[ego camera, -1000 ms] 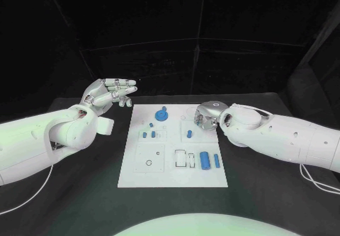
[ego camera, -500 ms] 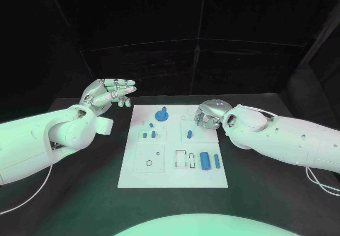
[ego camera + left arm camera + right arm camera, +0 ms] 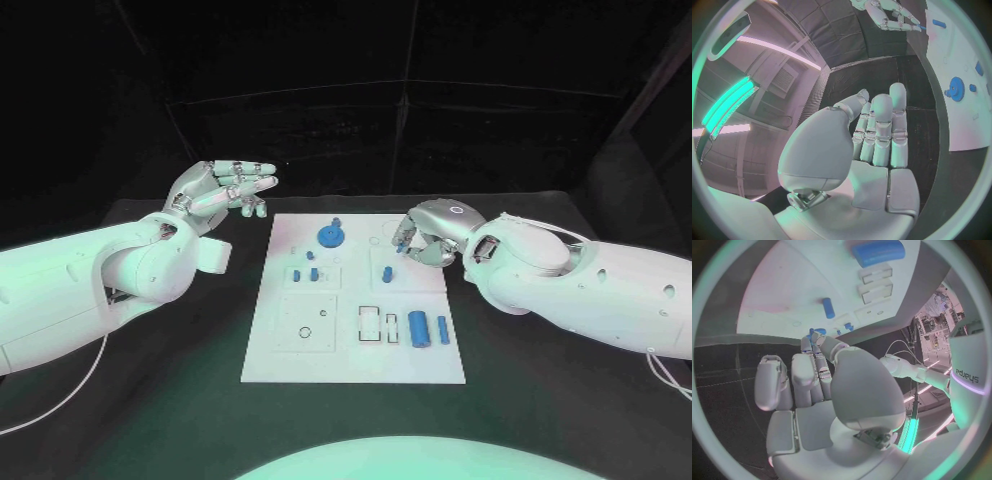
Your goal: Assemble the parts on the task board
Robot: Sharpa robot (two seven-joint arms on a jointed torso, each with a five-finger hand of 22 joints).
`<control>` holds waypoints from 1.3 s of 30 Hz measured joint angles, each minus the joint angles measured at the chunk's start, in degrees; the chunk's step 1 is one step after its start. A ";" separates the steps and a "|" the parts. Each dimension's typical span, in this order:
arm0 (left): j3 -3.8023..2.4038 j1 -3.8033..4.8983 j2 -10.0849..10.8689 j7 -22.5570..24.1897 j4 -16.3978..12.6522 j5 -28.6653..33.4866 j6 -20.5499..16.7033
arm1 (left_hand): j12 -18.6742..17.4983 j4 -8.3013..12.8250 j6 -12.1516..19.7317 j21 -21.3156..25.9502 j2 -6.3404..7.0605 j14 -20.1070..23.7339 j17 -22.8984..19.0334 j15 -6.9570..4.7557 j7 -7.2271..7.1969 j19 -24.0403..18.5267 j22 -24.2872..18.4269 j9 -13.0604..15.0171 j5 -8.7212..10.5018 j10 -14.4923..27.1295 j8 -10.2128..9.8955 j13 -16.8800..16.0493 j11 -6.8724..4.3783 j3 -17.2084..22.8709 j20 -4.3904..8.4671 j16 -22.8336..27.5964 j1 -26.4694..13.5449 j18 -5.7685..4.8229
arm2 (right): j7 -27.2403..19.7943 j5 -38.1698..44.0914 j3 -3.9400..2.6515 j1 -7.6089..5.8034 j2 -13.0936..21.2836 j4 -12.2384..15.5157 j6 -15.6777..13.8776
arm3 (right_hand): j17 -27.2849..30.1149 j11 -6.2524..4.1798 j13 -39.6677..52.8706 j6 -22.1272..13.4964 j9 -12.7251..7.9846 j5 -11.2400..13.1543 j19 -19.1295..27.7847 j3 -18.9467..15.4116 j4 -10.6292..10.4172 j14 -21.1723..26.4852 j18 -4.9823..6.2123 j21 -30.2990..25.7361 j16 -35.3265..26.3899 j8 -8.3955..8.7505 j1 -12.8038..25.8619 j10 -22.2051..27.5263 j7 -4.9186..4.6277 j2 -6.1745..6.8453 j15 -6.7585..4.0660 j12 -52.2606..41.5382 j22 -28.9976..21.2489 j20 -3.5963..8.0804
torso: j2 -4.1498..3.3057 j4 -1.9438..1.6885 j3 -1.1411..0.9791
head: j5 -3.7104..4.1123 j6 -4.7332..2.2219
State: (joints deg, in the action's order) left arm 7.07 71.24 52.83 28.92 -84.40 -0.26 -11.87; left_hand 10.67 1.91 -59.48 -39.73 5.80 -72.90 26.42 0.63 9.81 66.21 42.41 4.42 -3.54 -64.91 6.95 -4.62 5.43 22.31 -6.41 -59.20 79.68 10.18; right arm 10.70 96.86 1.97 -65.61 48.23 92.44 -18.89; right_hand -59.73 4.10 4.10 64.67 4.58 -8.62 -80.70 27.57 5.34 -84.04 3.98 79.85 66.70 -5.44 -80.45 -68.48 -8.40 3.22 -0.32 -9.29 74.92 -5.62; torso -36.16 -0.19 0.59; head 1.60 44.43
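The white task board (image 3: 353, 350) lies in the middle of the black table. On it are a blue gear (image 3: 330, 236), small blue pegs (image 3: 303, 273), another peg (image 3: 387, 272) and a blue cylinder (image 3: 417, 327) with a thin blue piece (image 3: 443, 329) beside it. My right hand (image 3: 426, 238) hovers over the board's far right part, fingers curled with the thumb against the fingertips. A small blue part (image 3: 922, 27) shows at those fingertips, apparently pinched. My left hand (image 3: 224, 188) is raised off the board's far left corner, fingers straight and together, holding nothing.
Empty rectangular slots (image 3: 378, 323) and a small ring outline (image 3: 304, 331) mark the board's near half. Black table surface (image 3: 173, 400) lies on both sides of the board. A dark curtain backs the table.
My right hand has risen and turned a little over the board's far right part. The left hand and the parts still on the board have not moved.
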 measured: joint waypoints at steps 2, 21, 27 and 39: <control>0.00 0.00 -0.10 0.00 0.06 0.01 0.01 | 0.00 0.00 0.00 0.00 0.00 0.00 0.00 0.00 0.00 0.00 0.00 0.00 0.00 0.00 0.00 0.00 0.00 0.00 0.00 0.00 0.00 0.00 | 0.03 -0.21 -0.20 -0.07 -0.04 1.54 -0.14 | -0.02 0.00 0.00 0.00 -0.01 0.01 0.00 0.00 0.00 0.00 0.00 0.01 0.00 0.01 0.00 0.00 0.00 0.00 0.00 0.00 0.00 0.00 | 0.00 -0.02 0.00 | -0.13 -0.12; 0.01 0.00 -1.03 -0.07 0.33 0.19 0.03 | 0.22 0.00 0.00 0.00 0.00 0.42 -0.06 0.00 0.00 0.00 0.01 -0.05 0.00 0.00 0.00 0.01 0.00 0.00 0.00 0.00 0.00 -0.02 | -0.64 -2.36 -0.32 0.26 -9.78 1.06 0.97 | 0.01 0.01 0.03 -0.04 -0.02 0.10 0.01 -0.01 0.00 0.00 0.01 0.01 0.00 -0.15 0.00 0.01 0.02 0.00 0.00 0.01 -0.01 0.00 | -0.09 -0.05 0.08 | -5.78 0.76; 0.01 0.01 -1.35 -0.08 0.34 0.23 0.03 | 0.22 0.00 0.00 0.00 0.00 0.42 -0.06 0.00 0.00 0.00 0.01 -0.04 0.00 0.00 0.00 0.01 0.00 0.00 0.00 0.00 0.00 -0.02 | -1.29 -2.38 0.94 0.98 -13.01 -2.02 2.49 | 0.19 0.01 0.02 -0.05 -0.02 0.10 0.01 -0.01 -0.01 0.00 0.01 0.01 0.00 -0.14 0.01 0.01 0.03 0.01 0.00 0.09 -0.01 0.00 | -0.09 -0.08 0.07 | -7.40 1.57; 0.00 0.02 -1.81 -0.12 0.14 0.52 0.07 | 0.22 0.00 0.00 0.00 0.00 0.42 -0.05 0.00 0.00 0.00 0.00 -0.04 0.00 0.00 0.00 0.02 0.00 0.00 0.00 0.00 0.00 -0.02 | -2.57 -1.57 1.52 3.45 -16.28 -5.15 4.43 | 0.25 0.01 0.00 -0.13 -0.04 -0.19 0.01 0.15 0.15 0.00 0.01 0.01 0.20 -0.10 0.01 0.02 0.10 0.01 0.01 0.10 -0.01 0.00 | -0.05 -0.02 0.07 | -8.95 2.27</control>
State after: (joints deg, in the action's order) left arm 7.08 71.26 51.01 28.80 -84.26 0.26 -11.80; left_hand 10.89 1.91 -59.48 -39.73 5.80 -72.48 26.36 0.63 9.81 66.21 42.41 4.38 -3.54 -64.91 6.95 -4.60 5.43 22.31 -6.41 -59.20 79.68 10.16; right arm 8.13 95.29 3.49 -62.15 31.95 87.28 -14.46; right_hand -59.48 4.11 4.10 64.54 4.54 -8.81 -80.69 27.72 5.49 -84.04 3.99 79.86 66.89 -5.54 -80.44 -68.47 -8.29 3.23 -0.32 -9.19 74.91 -5.62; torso -36.22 -0.21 0.66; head -7.35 46.70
